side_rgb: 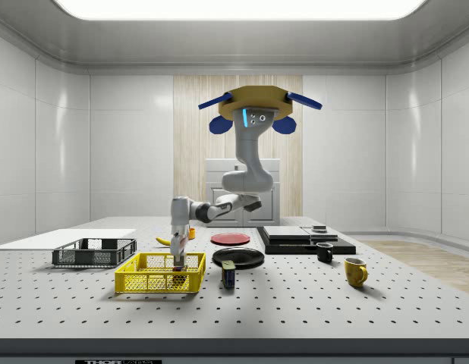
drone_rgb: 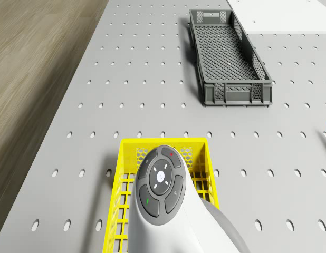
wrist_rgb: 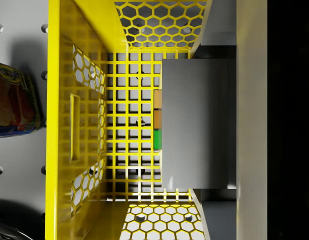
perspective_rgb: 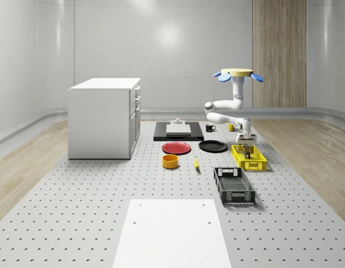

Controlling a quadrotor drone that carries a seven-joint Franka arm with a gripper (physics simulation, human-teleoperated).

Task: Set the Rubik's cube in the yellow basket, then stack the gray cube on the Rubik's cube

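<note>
Rubik's cube (wrist_rgb: pixel 157 125) lay inside the yellow basket (wrist_rgb: pixel 62 125), showing orange and green stickers beneath the gray cube (wrist_rgb: pixel 197 122), which the gripper (side_rgb: pixel 177 262) clasped. Robot arm reached down into the basket. The table label "THORLABS" was legible.

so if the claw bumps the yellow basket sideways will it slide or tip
Probably slide: the yellow basket is low, wide and sits flat on the smooth pegboard table. Its open mesh walls look light, so it may shift easily. The Rubik's cube inside adds little anchoring.
</note>
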